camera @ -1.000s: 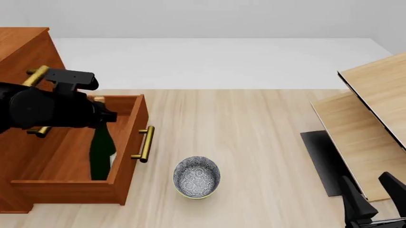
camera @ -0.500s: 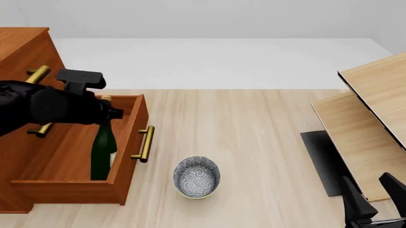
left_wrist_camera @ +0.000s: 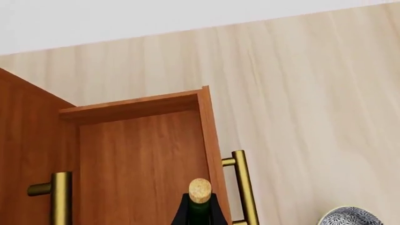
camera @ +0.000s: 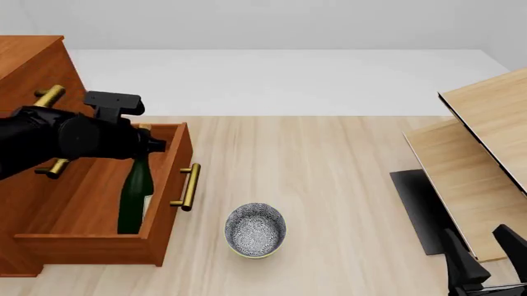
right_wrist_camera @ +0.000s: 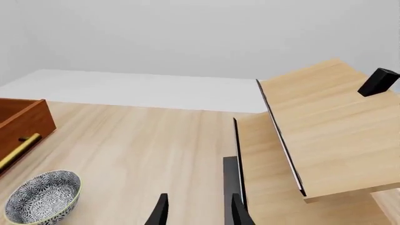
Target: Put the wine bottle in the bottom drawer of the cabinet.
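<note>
Bottle standing in the drawer, risk of tipping

I see the wine bottle (camera: 136, 196) upright in the bottom drawer (camera: 161, 203), lower left; I cannot tell the left claw (camera: 147, 146) grip, and pulling away could topple it. The right claw (right_wrist_camera: 196, 211) is open.

Left arm (camera: 58, 142): matte black, bulky rounded casing, no visible markings, cables or screws. Small flat black box-shaped module (camera: 115, 102) on top, rounded corners, just above cabinet's (camera: 33, 68) open drawer. Right gripper (right_wrist_camera: 196, 211): two slim black fingers, tapered, smooth; same black finger shapes in front view beside pale-wood furniture (camera: 485, 129).
</note>
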`<move>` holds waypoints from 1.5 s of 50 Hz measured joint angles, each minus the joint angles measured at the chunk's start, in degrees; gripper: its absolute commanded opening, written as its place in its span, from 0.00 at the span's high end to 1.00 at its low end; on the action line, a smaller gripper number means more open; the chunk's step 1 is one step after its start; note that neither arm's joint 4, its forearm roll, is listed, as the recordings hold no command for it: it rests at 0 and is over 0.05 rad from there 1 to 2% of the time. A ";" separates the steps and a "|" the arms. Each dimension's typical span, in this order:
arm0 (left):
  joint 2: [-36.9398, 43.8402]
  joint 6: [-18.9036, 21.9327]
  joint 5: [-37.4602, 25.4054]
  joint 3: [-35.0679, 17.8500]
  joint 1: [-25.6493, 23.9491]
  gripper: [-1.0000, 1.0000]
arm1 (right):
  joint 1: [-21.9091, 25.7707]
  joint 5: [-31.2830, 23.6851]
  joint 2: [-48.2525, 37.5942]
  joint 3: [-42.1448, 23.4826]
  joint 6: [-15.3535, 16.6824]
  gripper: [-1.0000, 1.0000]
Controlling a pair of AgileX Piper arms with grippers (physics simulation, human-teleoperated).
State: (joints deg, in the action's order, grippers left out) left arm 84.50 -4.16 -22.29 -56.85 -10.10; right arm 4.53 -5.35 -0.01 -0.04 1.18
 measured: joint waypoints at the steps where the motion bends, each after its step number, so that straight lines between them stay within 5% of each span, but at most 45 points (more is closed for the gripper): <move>1: 0.13 -0.06 0.19 0.01 -0.01 1.00 | -0.02 -0.01 0.00 0.00 0.00 0.00; 75: 9.55 -0.20 9.68 -1.02 1.63 1.00 | -1.06 -0.31 0.00 0.00 0.13 0.00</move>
State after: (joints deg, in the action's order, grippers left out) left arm 94.06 -4.36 -12.62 -57.87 -8.47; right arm 3.47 -5.66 -0.01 -0.04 1.31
